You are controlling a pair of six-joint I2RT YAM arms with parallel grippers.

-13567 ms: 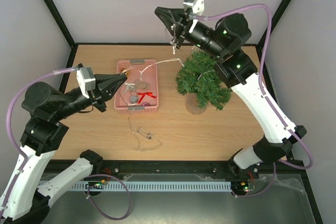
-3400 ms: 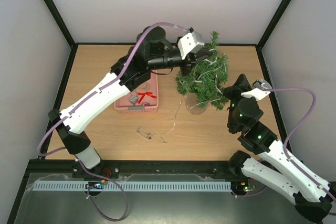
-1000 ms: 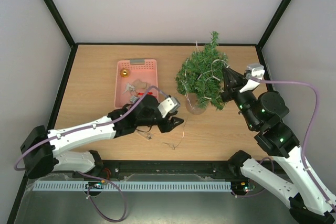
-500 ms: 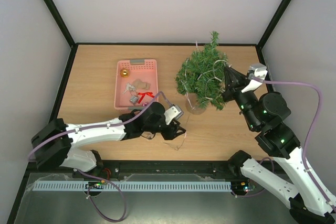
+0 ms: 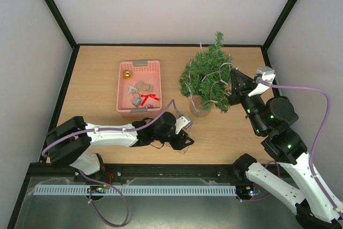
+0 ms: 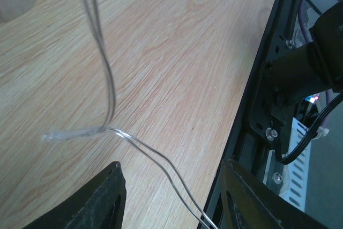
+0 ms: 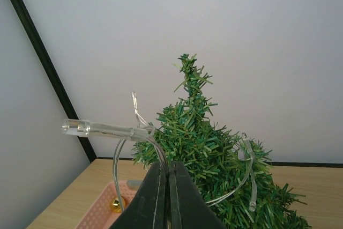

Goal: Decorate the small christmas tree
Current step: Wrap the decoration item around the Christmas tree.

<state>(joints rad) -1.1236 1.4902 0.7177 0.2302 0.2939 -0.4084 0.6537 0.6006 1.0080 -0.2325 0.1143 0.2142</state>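
Basket (image 5: 121,89): pink plastic, at the left centre of the top view, on the table (image 5: 91,79). In the basket are a gold ball (image 5: 127,74) at its far left corner, a red bow (image 5: 149,98) at its near right corner, and some small pale pieces that I cannot name. The right wrist view shows the basket (image 7: 99,210) and the gold ball (image 7: 114,205) at the bottom left.
Left gripper (image 5: 187,142): at the bottom centre of the top view, below and to the right of the basket, close to the table's near edge. Its arm lies stretched along that edge. In the left wrist view the left gripper (image 6: 172,164) has its fingers (image 6: 104,197) apart with bare wood between them, and it grips nothing.
Light string (image 6: 110,95): a thin clear double wire. In the left wrist view it comes down from the top left, bends at a clear end piece (image 6: 59,135) lying on the wood, then runs to the bottom centre between the spread fingers, not pinched.
Small christmas tree (image 5: 206,76): upright, right of centre in the top view, to the right of the basket, on a round pale base (image 5: 199,110). Loops of the light string (image 5: 217,73) lie over its branches. In the right wrist view the small christmas tree (image 7: 214,148) fills the lower centre.
Right gripper (image 5: 233,76): at the right side of the tree, its tip at the branches. In the right wrist view the right gripper (image 7: 169,163) is closed on the wire, which curves up from the tips to a clear bulb (image 7: 102,128) pointing to the left of the frame.
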